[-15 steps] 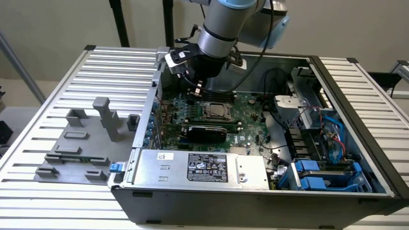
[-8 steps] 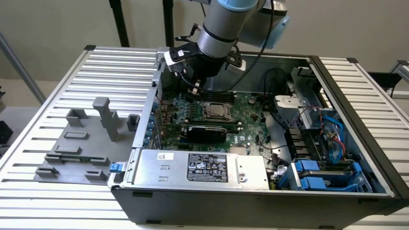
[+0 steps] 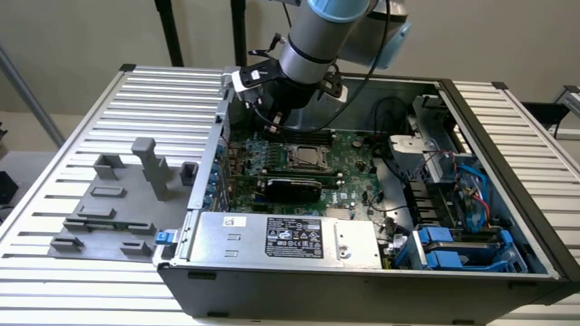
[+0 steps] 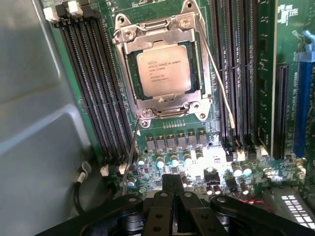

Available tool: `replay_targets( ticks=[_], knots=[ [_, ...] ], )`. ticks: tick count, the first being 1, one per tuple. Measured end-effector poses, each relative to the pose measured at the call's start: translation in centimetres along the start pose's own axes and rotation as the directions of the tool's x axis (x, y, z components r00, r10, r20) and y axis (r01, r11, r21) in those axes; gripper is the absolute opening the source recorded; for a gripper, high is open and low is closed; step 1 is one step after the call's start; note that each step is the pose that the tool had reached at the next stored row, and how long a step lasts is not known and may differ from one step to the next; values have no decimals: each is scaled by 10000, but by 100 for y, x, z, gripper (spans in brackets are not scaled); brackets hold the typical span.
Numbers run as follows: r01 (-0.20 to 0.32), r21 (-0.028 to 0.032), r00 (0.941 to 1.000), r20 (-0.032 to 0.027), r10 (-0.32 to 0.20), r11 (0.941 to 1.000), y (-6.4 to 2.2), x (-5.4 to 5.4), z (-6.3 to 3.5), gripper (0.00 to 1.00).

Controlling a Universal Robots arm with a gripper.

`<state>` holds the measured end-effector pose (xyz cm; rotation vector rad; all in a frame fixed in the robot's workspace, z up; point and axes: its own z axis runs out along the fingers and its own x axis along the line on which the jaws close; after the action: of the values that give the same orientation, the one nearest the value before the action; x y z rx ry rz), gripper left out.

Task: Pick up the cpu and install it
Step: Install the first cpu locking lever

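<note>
**Hovering shut over a seated chip**

The pincer is hanging closed and empty above the green motherboard, its fingertips pressing together with nothing between them. The cpu is lying flat inside the metal socket frame, in the far half of the open case. A thin wire lever is looking unlatched, so I am judging that a knock from the pincer is risking a shifted chip, bent socket pins or clipped capacitors.
</note>
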<state>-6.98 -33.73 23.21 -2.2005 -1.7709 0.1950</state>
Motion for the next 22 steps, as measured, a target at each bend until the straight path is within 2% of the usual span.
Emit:
replay_targets(
  ticks=[3, 7, 10, 11, 17, 22],
  knots=[
    [-332, -3, 9994, -109, 332, 9994, 1, -4, 2, 11],
    [-1001, -49, 9944, -341, 998, 9950, 5, -5, 10, 11],
    [-1113, -39, 9931, -377, 1111, 9938, 13, -13, 10, 11],
    [-1149, -25, 9926, -402, 1147, 9934, 14, -15, 9, 11],
    [-1626, 78, 9839, -733, 1627, 9867, 7, -19, 11, 11],
    [-1847, 277, 9779, -950, 1865, 9824, 2, -45, -11, 11]
  ],
)
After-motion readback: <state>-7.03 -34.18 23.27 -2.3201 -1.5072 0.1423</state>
